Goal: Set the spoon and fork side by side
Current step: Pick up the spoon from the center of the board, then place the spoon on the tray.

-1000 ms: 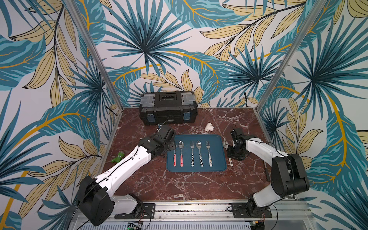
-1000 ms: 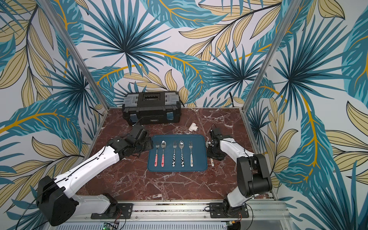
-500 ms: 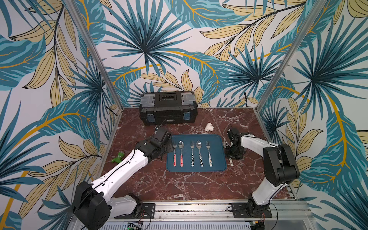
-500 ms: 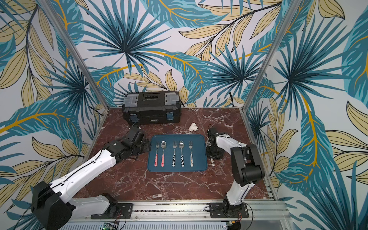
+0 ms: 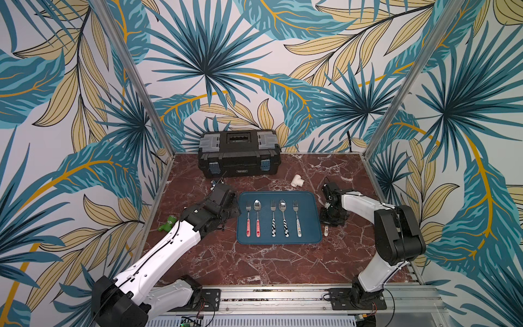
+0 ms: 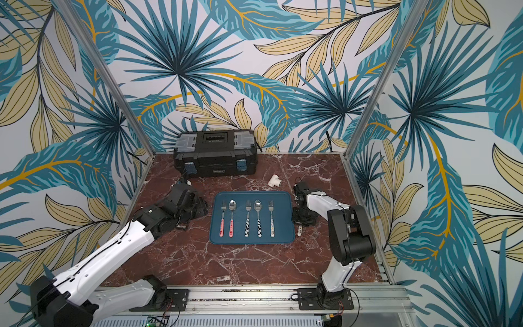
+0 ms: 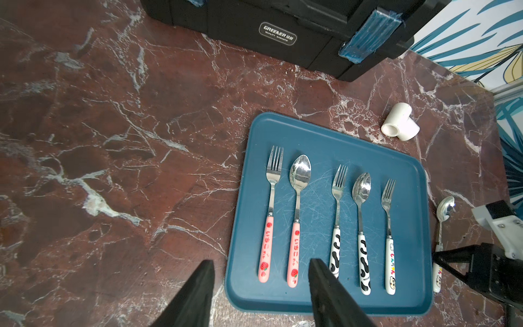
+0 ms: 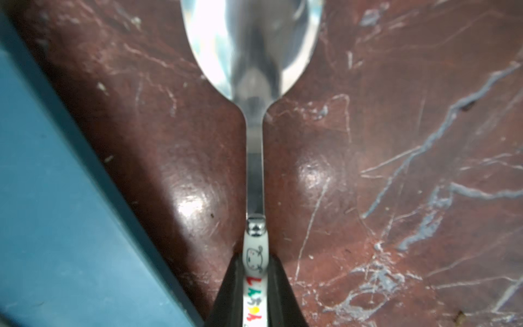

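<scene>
- The spoon [image 8: 254,158] is seen lying on the marble table [image 5: 254,263], just beside the tray [image 5: 314,198] on the right arm's side, apart from the rim.
- Its white handle is clamped between the closed jaws of the right gripper [image 8: 256,286].
- The matching fork [image 7: 389,223] is laid on the tray, nearest the spoon.
- The left gripper [image 7: 260,286] is held open above the tray's opposite edge, with nothing gripped.

Three forks [image 7: 273,181] [image 7: 338,192] [image 7: 388,203] and three spoons [image 7: 299,181] [image 7: 361,195] [image 7: 443,215] are being counted. One blue tray [image 7: 325,127], one black toolbox [image 5: 240,153], one white pipe fitting [image 7: 399,121] and one small green object [image 5: 167,223] are being seen.
</scene>
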Robot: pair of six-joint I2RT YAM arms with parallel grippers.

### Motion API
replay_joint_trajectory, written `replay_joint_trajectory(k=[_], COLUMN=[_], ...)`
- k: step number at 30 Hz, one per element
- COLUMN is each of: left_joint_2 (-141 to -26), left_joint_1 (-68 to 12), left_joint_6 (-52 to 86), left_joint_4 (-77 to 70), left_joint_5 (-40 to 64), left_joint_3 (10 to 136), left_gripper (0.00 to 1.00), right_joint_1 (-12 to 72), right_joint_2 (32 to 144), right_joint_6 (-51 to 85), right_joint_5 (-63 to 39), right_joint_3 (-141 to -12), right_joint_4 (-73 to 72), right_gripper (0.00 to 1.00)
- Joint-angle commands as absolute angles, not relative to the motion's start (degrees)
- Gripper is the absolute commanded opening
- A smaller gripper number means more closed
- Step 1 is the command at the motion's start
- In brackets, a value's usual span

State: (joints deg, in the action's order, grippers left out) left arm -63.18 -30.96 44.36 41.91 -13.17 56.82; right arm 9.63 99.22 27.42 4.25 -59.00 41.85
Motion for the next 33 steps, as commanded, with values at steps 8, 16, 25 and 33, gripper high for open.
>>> replay_joint_trajectory(k=[8, 16, 25, 33], left_joint_2=[-57.57, -59.95, -60.9, -61.04], left_joint_1=[-29.95, -27.96, -27.77, -27.77], left_joint_6=[43.17, 42.71, 43.8, 43.63], left_joint_4=[43.95, 40.42, 37.19, 36.98], left_joint_5=[-16.96, -14.75, -12.31, -11.63], left_joint_3=[52.87, 49.86, 47.38, 46.25], left_gripper=[0.59, 0.61, 0.61, 0.61], right_joint_1=[9.4, 11.51, 20.53, 24.08], right_joint_2=[93.16, 86.63, 86.62, 95.51], right_joint_6=[28.65, 29.63, 35.81, 32.86], right_joint_5=[6.58, 6.79, 5.26, 4.42], right_joint_3=[-57.75, -61.18, -60.2, -63.19], right_joint_4=[43.07, 48.65, 48.43, 47.42], right_gripper=[0.0, 0.0, 0.0, 0.0])
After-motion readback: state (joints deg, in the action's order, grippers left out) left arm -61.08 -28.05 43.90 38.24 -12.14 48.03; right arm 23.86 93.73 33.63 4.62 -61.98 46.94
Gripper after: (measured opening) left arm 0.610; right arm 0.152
